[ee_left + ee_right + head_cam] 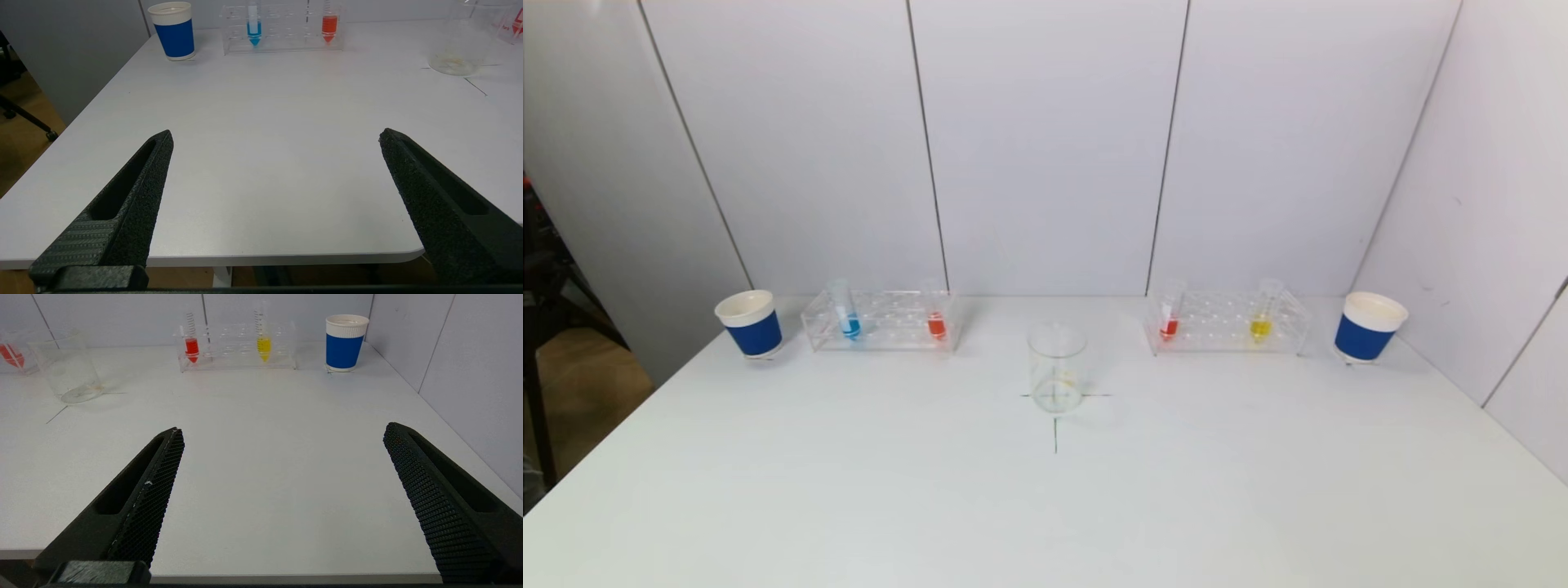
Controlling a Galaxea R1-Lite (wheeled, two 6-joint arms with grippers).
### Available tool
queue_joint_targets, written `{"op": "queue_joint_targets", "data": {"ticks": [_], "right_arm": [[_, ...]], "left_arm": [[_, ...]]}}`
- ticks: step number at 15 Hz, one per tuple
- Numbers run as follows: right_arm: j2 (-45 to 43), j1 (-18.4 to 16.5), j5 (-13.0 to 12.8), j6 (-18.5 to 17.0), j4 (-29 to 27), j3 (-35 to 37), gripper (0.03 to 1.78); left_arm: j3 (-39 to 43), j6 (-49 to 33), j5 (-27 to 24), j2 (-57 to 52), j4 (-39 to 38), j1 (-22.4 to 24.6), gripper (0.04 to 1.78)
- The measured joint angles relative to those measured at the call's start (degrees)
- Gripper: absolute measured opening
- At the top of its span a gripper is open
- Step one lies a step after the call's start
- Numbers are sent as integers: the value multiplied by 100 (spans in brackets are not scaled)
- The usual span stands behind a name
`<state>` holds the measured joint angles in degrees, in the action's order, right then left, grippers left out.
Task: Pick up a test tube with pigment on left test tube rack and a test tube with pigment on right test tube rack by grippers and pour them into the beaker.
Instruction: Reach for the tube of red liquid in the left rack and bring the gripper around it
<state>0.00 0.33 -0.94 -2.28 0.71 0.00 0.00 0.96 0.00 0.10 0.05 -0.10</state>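
Observation:
The left clear rack [882, 322] holds a blue-pigment tube [848, 314] and a red-pigment tube [936, 314]. The right clear rack [1229, 325] holds a red-pigment tube [1170, 314] and a yellow-pigment tube [1263, 314]. A clear beaker [1057, 367] stands between them at the table's middle. Neither arm shows in the head view. My left gripper [276, 136] is open and empty over the near table edge, far from the blue tube [253, 28] and the red tube [329, 26]. My right gripper [284, 430] is open and empty, far from the red tube [191, 347] and the yellow tube [264, 347].
A blue-and-white paper cup [751, 323] stands left of the left rack, another [1368, 327] right of the right rack. White walls close the back and the right side. A black cross is marked on the table [1045, 506] under the beaker.

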Motion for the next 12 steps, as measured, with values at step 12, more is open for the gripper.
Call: {"op": "queue_joint_targets", "data": {"ticks": [12], "right_arm": [[0,0,-2,0,-2,0,177]], "left_arm": [[-10,61,29,0,39,2,176]]}}
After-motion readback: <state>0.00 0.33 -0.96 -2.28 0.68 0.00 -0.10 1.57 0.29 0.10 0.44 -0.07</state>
